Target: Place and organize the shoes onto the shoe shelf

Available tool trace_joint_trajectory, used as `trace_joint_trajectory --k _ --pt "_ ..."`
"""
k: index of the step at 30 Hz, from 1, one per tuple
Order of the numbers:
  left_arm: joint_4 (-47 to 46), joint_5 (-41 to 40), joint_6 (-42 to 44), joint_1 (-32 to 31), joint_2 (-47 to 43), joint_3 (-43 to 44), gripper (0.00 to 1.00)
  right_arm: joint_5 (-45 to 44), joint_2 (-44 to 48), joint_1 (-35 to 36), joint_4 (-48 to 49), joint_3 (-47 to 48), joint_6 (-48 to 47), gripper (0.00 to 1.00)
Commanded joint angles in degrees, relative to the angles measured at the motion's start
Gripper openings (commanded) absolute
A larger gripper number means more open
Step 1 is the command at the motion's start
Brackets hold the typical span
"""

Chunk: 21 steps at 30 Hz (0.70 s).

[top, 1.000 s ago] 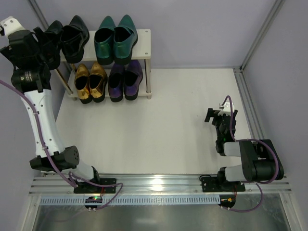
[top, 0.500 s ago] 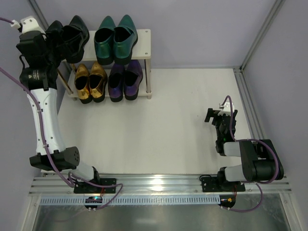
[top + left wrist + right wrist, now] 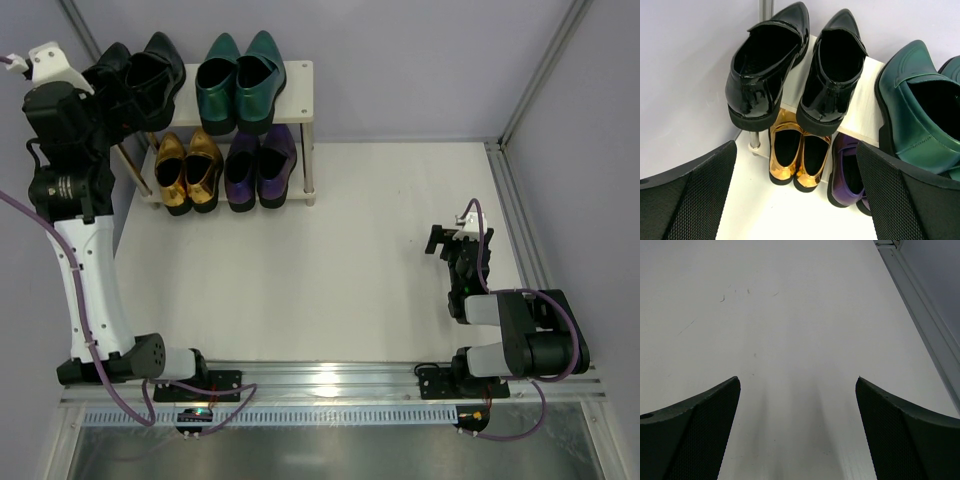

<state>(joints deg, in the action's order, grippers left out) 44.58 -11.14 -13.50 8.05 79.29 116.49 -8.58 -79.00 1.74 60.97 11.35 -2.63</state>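
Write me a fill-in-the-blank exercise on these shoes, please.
On the shoe shelf, the black pair and the green pair share the ___ tier.
The purple pair sits under the ___ pair.
The gold pair sits under the ___ pair.
The left gripper hangs ___, holding nothing.
Missing words: top; green; black; open.

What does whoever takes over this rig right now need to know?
Left hand open, empty, by the shelf's left end. Right hand open, empty, over bare table at right.
Black pair and green pair on the top tier; gold pair and purple pair on the bottom tier.
Done: all eight shelved, heels toward the front.
Left: perhaps nudge the outer black shoe, which sits at the board's left edge; then pull back.
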Motion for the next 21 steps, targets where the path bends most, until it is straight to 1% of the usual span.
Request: trace_joint_trajectory --k 1,6,10,13,17,19,21 --pt "-0.37 2.26 -1.44 0.21 -0.8 -1.09 1.0 0.49 0.69 -0.16 2.93 0.42 0.79 0.97" --pt "1.56 7.0 -3.29 -0.41 1.48 2.07 1.0 0.49 0.78 -0.16 2.84 0.42 0.79 0.97" --pt "2.79 7.27 -2.5 -2.34 1.84 4.27 1.0 0.49 0.69 -0.16 2.93 0.51 0.79 0.97" --pt "3.67 8.67 -2.5 -2.61 3.15 7.17 1.0 0.49 0.69 -0.16 2.93 0.51 0.79 0.97" --pt "4.29 9.03 -2.41 -2.61 3.86 8.84 1.0 0.49 0.69 -0.16 2.93 0.51 0.7 0.97" --pt "6.66 6.67 -0.22 -3.22 4.21 10.86 1.0 0.49 0.78 -0.16 2.84 0.51 0.79 0.97" --pt "4.65 6.65 0.31 -3.13 2.81 9.03 1.0 0.49 0.78 -0.16 2.84 0.42 0.7 0.97"
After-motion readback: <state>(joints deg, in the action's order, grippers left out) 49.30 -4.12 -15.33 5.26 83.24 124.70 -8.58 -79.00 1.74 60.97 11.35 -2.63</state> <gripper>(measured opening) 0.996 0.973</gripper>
